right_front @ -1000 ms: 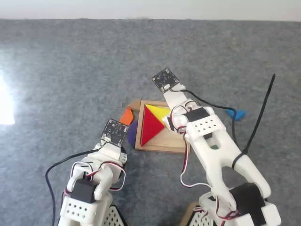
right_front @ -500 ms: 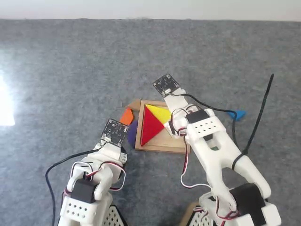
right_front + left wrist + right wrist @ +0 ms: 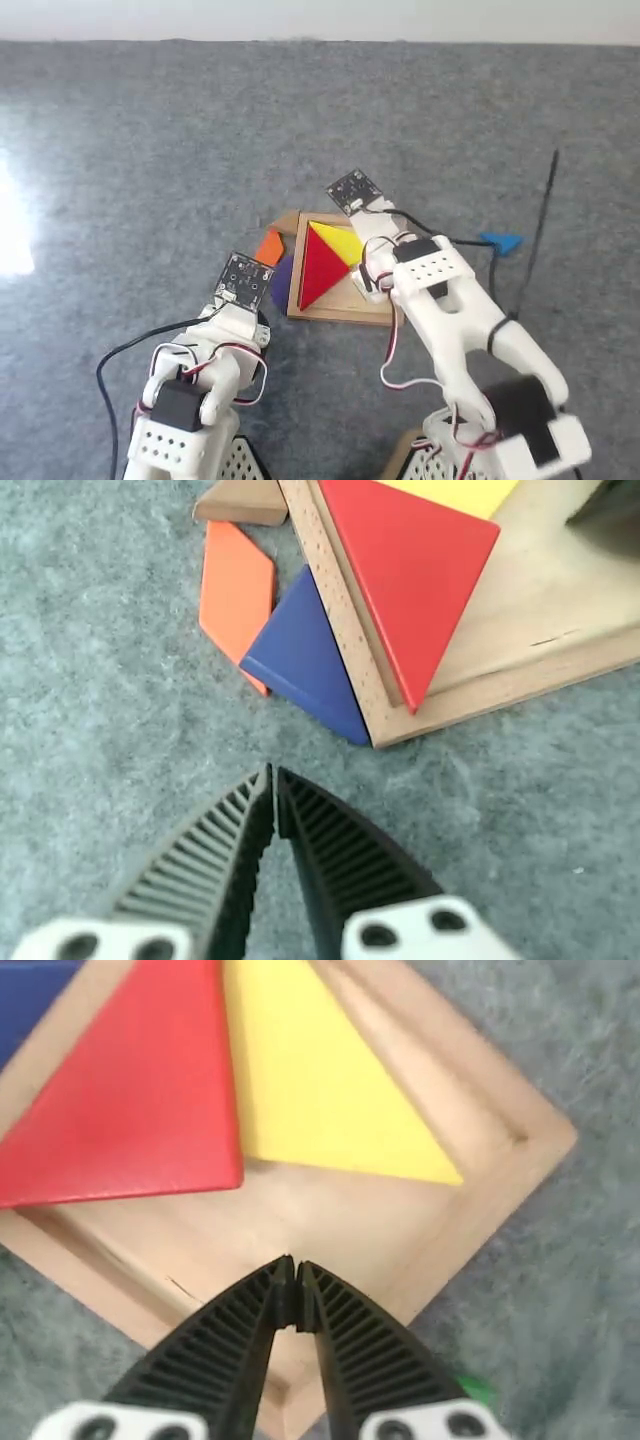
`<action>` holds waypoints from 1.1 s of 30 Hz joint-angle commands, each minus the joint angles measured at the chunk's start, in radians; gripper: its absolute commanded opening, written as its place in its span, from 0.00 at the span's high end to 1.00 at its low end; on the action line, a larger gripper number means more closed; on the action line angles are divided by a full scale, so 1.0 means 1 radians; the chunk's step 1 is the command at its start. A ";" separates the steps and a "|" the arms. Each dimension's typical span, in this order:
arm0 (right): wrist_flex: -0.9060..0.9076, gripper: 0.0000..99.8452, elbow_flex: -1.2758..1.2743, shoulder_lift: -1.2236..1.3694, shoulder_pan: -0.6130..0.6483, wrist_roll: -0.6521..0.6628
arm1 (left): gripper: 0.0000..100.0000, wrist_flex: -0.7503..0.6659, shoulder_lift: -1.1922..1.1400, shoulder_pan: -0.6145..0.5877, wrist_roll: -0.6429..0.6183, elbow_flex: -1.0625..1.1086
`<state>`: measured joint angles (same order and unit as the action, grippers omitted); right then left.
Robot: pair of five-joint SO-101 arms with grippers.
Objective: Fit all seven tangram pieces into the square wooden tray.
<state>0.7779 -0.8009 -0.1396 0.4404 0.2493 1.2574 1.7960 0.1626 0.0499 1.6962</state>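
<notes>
A: From the high view: got the red triangle [image 3: 320,265] and yellow triangle [image 3: 340,240] seated in the square wooden tray [image 3: 345,312], mid grey mat [image 3: 150,150] between the arms. Orange parallelogram [image 3: 269,246] and dark blue triangle [image 3: 284,268] just outside one rim, light blue piece [image 3: 503,241] well apart on the other side. Plenty left to place.

B: Left wrist view: left gripper [image 3: 275,780] pinched together on nothing, hanging over bare mat near the dark blue triangle. Risky going in like that: could bulldoze it under the orange one or nudge the tray askew. Lying flat against the rim too, so little to grab.

A: Right wrist view: right gripper [image 3: 290,1285] likewise squeezed closed and empty, low over the tray's bare floor beside the seated pair. Could scrape across and pop those loose. Spotted a green piece [image 3: 478,1390] just outside the tray, easy to overlook.
</notes>
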 commanded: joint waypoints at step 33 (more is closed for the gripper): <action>-0.031 0.99 0.310 0.128 -0.171 -0.068 | 0.98 0.003 0.020 -0.005 0.005 -0.013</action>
<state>0.7442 -0.4818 0.1181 0.2746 0.1987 1.2574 1.7960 0.1626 0.0499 1.6962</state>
